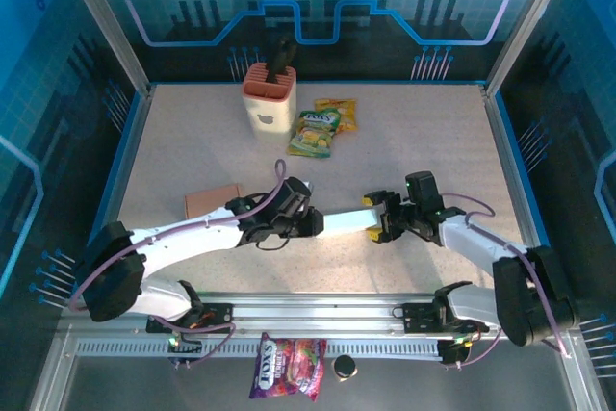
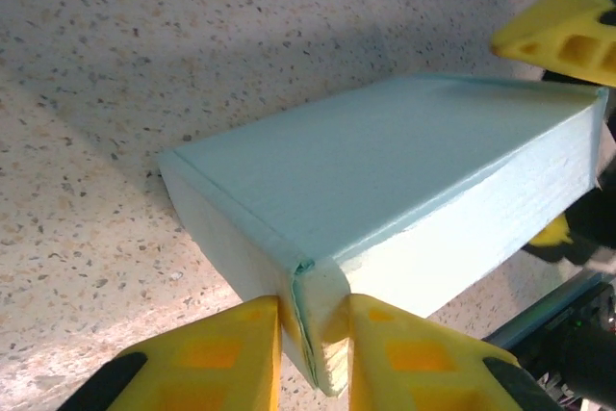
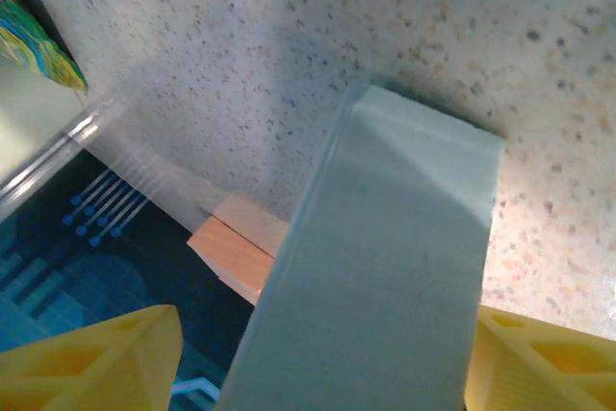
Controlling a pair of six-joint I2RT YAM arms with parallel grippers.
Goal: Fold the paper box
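Halfway through folding the box (image 2: pixel 385 170), pinching its corner seam in the left gripper (image 2: pixel 314 334), straddling the far end with the open right gripper (image 1: pixel 373 218) (likely pressing that end shut next).

one paper box (image 1: pixel 346 220), one brown box (image 1: pixel 212 202), one holder (image 1: pixel 269 98), two snack packets (image 1: pixel 315 134), one candy bag (image 1: pixel 287 366)

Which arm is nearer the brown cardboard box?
Left. The left arm runs right beside the brown cardboard box; the right arm sits farther right, beyond the paper box.
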